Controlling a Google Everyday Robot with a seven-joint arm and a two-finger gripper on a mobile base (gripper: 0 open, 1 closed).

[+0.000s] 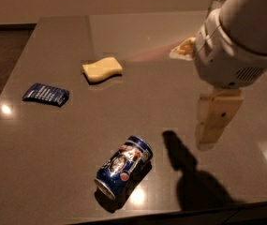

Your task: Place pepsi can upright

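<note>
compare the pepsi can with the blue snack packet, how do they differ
The pepsi can is a round cylinder; the snack packet is flat. The pepsi can lies on its side near the table's front edge; the snack packet sits further back, on the left. The pepsi can has a silver end; the snack packet shows none. Both are dark blue. The end effector hangs to the right of the can, touching neither.
</note>
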